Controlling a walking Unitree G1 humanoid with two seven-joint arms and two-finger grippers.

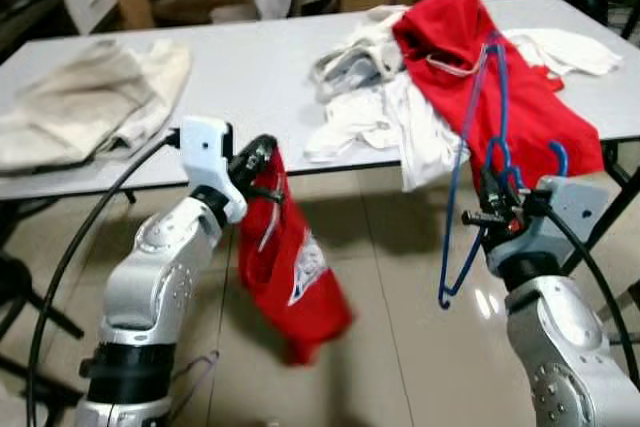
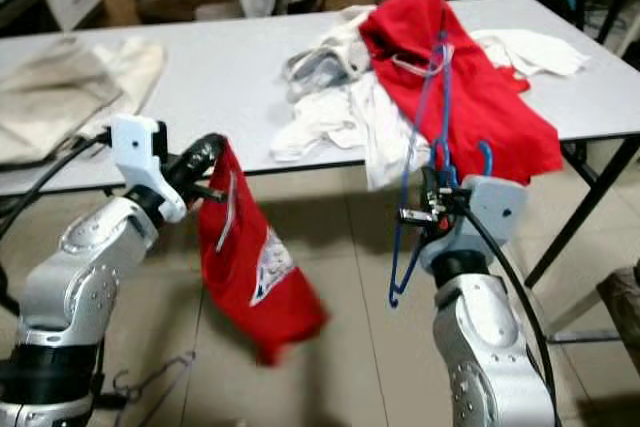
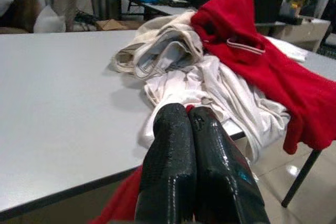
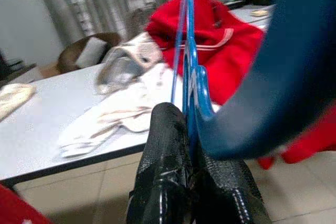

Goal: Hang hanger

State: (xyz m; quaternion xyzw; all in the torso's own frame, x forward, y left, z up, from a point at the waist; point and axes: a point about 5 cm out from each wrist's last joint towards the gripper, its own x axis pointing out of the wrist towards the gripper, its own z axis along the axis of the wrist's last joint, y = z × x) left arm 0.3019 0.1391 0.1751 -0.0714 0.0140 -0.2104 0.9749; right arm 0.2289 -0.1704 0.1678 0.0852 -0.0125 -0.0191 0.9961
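Observation:
My left gripper [image 1: 262,159] is shut on the top of a red garment [image 1: 287,267], which hangs down in front of the table edge and above the floor. In the left wrist view its fingers [image 3: 194,166] are pressed together over the red cloth [image 3: 123,203]. On my right side, the right gripper [image 1: 497,197] is shut on a blue wire hanger [image 1: 470,162] near its hook; the hanger stands upright and tilted, its frame reaching up in front of the red hoodie [image 1: 480,77] on the table. The right wrist view shows the blue hanger [image 4: 190,72] between the fingers [image 4: 168,171].
The grey table [image 1: 240,77] holds a pile of white clothes [image 1: 375,107] with the red hoodie, and beige clothes [image 1: 90,97] at the left. Another wire hanger [image 1: 195,372] lies on the tiled floor by my left side. Table legs [image 1: 610,207] stand at the right.

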